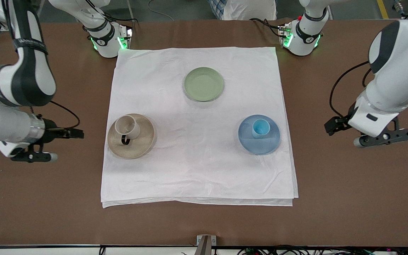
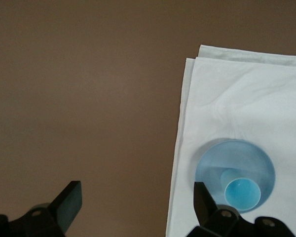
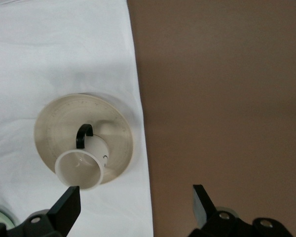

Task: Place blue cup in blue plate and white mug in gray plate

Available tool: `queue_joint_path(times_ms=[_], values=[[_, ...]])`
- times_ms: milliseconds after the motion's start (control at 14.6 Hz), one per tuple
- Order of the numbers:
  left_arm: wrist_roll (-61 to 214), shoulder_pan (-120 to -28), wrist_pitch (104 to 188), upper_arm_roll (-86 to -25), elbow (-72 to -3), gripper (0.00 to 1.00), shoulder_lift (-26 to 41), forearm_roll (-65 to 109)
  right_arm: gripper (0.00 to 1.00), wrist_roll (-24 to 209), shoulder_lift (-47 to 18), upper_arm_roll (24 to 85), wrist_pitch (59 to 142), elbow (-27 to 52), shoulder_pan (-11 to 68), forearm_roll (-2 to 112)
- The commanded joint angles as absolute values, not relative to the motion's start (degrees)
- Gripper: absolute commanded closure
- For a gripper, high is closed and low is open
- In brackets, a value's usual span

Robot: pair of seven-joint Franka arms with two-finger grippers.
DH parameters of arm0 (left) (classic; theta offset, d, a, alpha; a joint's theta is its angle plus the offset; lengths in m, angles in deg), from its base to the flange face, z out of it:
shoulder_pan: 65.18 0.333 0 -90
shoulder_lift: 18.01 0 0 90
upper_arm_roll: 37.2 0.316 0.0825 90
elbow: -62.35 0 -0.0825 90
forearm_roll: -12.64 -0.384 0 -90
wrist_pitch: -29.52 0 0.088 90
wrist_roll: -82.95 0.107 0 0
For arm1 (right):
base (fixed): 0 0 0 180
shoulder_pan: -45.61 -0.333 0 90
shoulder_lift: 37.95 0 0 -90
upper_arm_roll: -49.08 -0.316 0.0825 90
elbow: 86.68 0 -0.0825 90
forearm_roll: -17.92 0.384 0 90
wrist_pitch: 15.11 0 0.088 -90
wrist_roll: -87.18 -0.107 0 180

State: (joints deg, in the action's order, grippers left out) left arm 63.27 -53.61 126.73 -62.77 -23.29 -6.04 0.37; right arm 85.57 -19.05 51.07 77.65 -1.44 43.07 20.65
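Note:
The blue cup (image 1: 261,128) stands upright in the blue plate (image 1: 259,143) on the white cloth; both also show in the left wrist view, cup (image 2: 242,193) and plate (image 2: 235,158). The white mug (image 1: 127,126) stands in the gray plate (image 1: 140,145), its dark handle toward the front camera; in the right wrist view the mug (image 3: 80,170) sits in the plate (image 3: 59,118). My left gripper (image 1: 335,124) (image 2: 136,197) is open and empty over bare table beside the cloth. My right gripper (image 1: 67,133) (image 3: 135,197) is open and empty over the cloth's edge.
A pale green plate (image 1: 204,84) lies empty on the cloth (image 1: 197,170), nearer the robots' bases. Brown table (image 1: 349,198) surrounds the cloth. Both arms hang at the table's two ends, apart from the plates.

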Motion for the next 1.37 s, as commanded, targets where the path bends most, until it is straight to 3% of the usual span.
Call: queue_joint_path(times_ms=[0,343,755,961,1304], values=[[69.58,-54.97,123.92,-58.32,-24.13,0.00,-12.02,5.93,0.00,90.50,-22.91,50.22,72.71,-1.25,47.18,19.24],[75.66,-63.67,115.75,-45.30,-25.18,0.00,-17.04,11.14,0.00,90.35,-25.04,50.13,68.83,-5.28,50.00,19.15],[75.66,-64.21,115.39,-45.54,-28.79,0.00,-21.00,12.28,0.00,85.51,-25.65,49.52,66.81,-6.62,49.65,20.38],[77.58,-64.21,115.39,-45.72,-28.88,0.00,-21.09,12.72,0.00,85.51,-28.80,49.61,62.42,-5.22,49.48,20.64],[78.03,-64.12,115.48,-45.72,-29.85,0.00,-21.79,12.72,0.00,85.51,-37.85,50.39,64.52,3.65,46.05,19.94]])
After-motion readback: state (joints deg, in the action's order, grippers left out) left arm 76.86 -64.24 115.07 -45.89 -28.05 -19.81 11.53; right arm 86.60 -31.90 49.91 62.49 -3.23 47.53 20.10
